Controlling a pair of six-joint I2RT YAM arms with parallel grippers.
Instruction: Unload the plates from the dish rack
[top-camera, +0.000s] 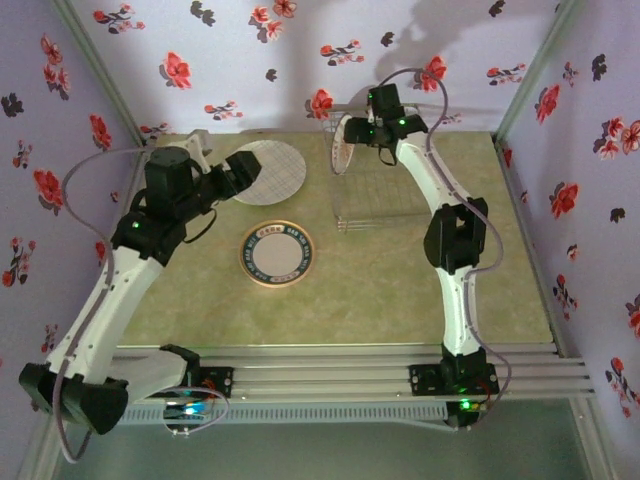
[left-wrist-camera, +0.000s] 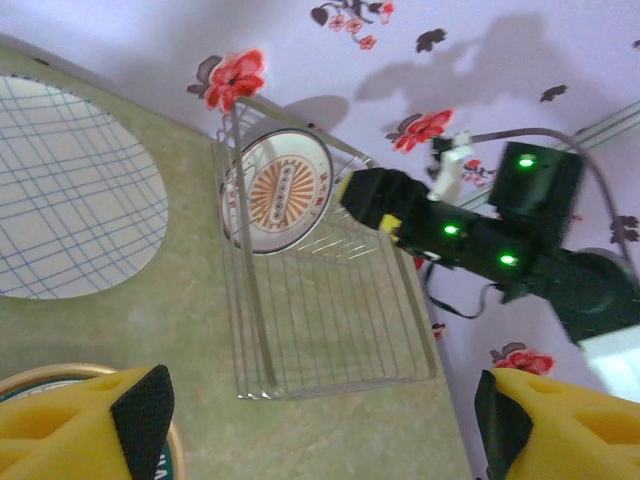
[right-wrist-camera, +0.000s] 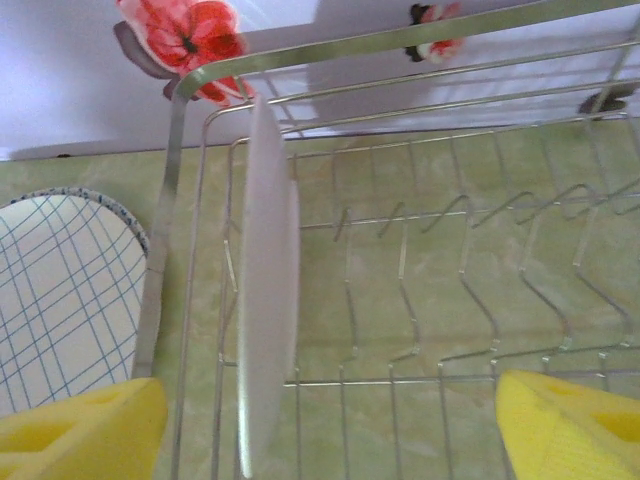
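Plate (right-wrist-camera: 268, 300) upright at rack (right-wrist-camera: 420, 38) left end, rt hand (right-wrist-camera: 320, 440) open

Bright purplish light, soft shadows, blurry close-ups.

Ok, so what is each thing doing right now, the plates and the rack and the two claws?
dish rack: holds one plate, other slots bare.
orange-patterned plate: standing on edge in the rack.
checked plate: flat on the table.
dark-rimmed plate: flat on the table.
left gripper: open, holding nothing.
right gripper: open, by the standing plate.
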